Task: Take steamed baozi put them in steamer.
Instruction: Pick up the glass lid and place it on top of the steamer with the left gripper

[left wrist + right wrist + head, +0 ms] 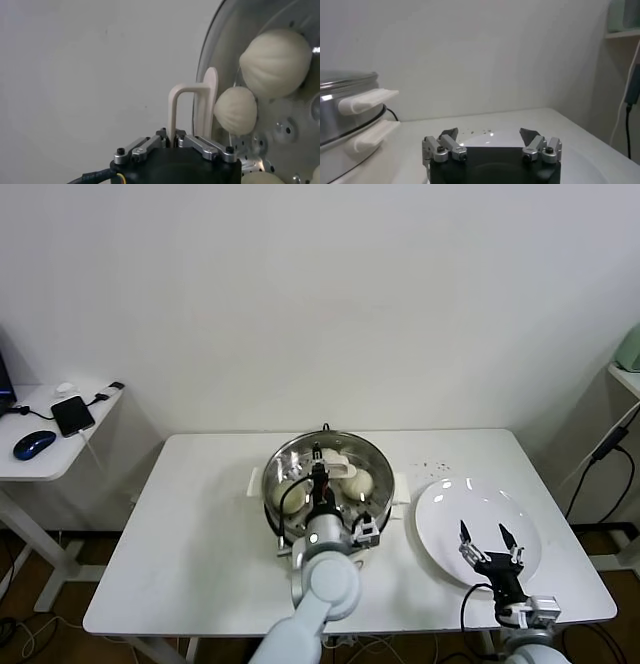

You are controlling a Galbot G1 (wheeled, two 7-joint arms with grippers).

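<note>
Overhead, the white table against the plain wall carries the steamer at centre and one white plate beside it. The left wrist view resolves the steamed baozi inside: two whole, two partly visible. Left gripper, above the steamer, is clamped on the lid handle; right gripper, above the plate, has jaws apart.

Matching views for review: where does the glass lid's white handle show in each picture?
Head view: the white handle sits mid-frame over the steamer, clamped by the shut left end effector.
Left wrist view: it rises as a pale loop straight from the end effector, baozi seen beside it.
Right wrist view: not in it; the white grips there are the steamer's side handles.
Shared landmark: the steamer.
</note>
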